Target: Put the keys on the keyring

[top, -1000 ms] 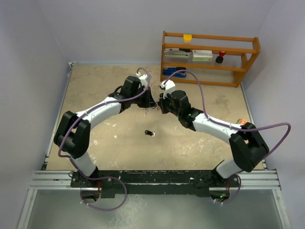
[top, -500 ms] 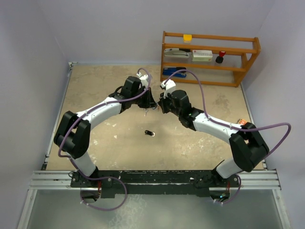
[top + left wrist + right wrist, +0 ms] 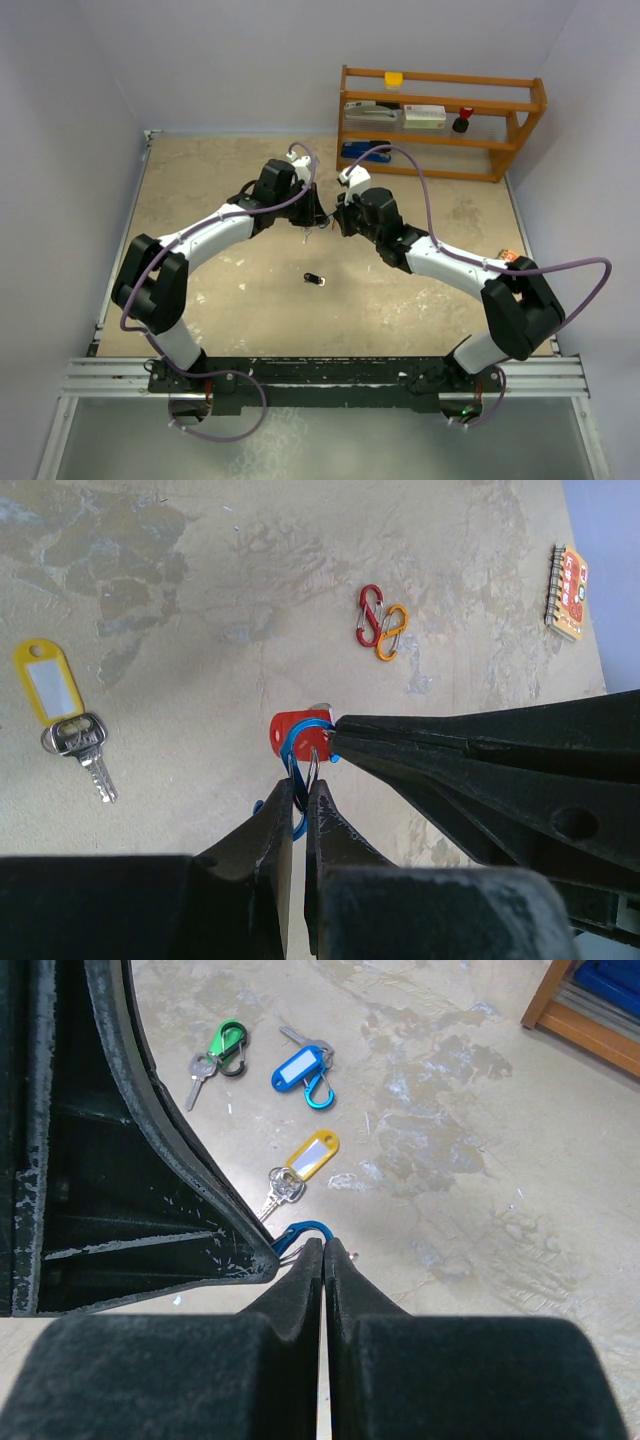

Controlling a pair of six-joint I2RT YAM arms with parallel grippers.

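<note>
In the left wrist view my left gripper (image 3: pixel 300 792) is shut on a blue carabiner keyring (image 3: pixel 292 760) that carries a thin metal ring and a red-headed key (image 3: pixel 293 732). My right gripper (image 3: pixel 337 730) comes in from the right, shut, with its tip at the red head's edge. In the right wrist view the right gripper (image 3: pixel 324 1246) is closed at the blue keyring (image 3: pixel 312 1228). On the table lie a yellow-headed key (image 3: pixel 300 1165), a blue-headed key (image 3: pixel 298 1068) and a green-headed key (image 3: pixel 222 1046). In the top view both grippers (image 3: pixel 322 221) meet above mid-table, and a black key (image 3: pixel 314 280) lies nearer the arms' bases.
A red clip (image 3: pixel 369 615) and an orange clip (image 3: pixel 391 632) lie together on the table. A small spiral notebook (image 3: pixel 567 578) lies further off. A wooden shelf (image 3: pixel 440 120) with small items stands at the back right.
</note>
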